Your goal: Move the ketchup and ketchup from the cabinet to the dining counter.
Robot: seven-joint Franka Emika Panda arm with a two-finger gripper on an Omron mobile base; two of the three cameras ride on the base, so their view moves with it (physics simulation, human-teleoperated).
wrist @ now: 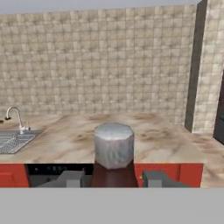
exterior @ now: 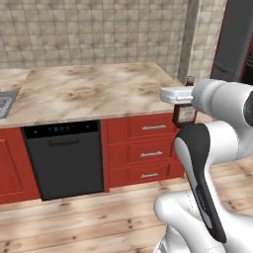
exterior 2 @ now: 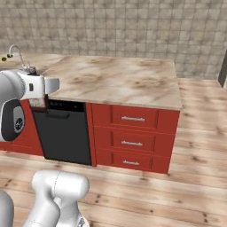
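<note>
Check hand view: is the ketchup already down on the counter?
No. The ketchup sits between the pincer fingers, held in the air in front of the counter, not resting on its top.

- left base view: behind arm, left side, looks forward and down at counter front, dishwasher, drawers
- right base view: behind arm, right side, same counter, dishwasher, drawers, tiled wall
- hand view: close behind bottle, level over counter toward wall, sink at left
</note>
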